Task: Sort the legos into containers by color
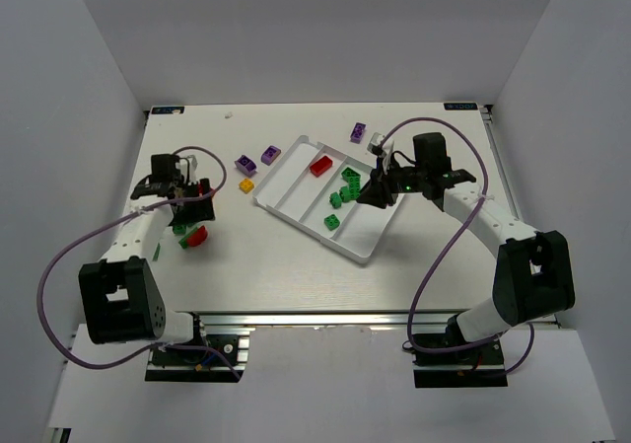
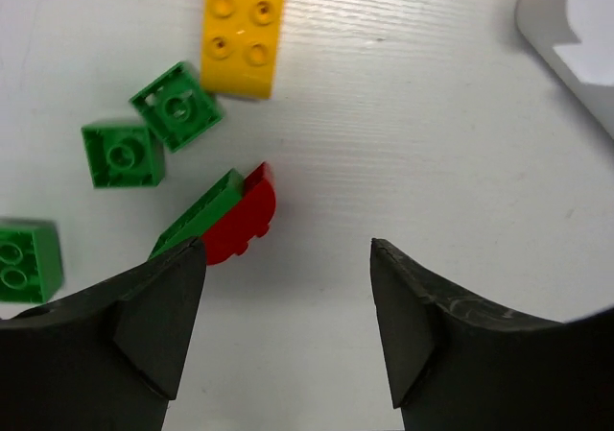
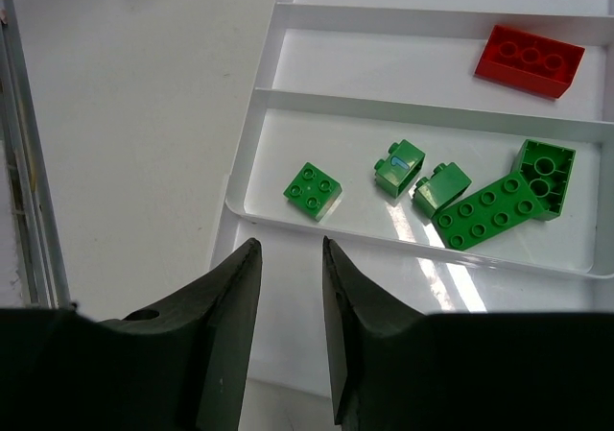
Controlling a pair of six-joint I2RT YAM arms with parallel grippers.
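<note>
The white tray [image 1: 279, 184] lies tilted at mid-table. One of its containers holds a red lego [image 1: 320, 165], and the one beside it holds several green legos [image 1: 347, 182]. My right gripper [image 1: 373, 194] hovers over the tray's right side. In the right wrist view the right gripper [image 3: 290, 249] is open a narrow gap with nothing in it, above an empty container next to the green legos [image 3: 313, 190]. My left gripper [image 2: 288, 249] is open wide over bare table. A rounded red lego [image 2: 240, 225] and a green one [image 2: 197, 218] lie at its left fingertip.
Loose on the table are purple legos [image 1: 358, 130], [image 1: 270, 154], [image 1: 245, 165] and a yellow one [image 1: 245, 184]. Near the left gripper lie a yellow lego [image 2: 242, 33] and green legos [image 2: 177, 105], [image 2: 120, 155], [image 2: 24, 258]. The tray's corner [image 2: 576, 37] shows at upper right.
</note>
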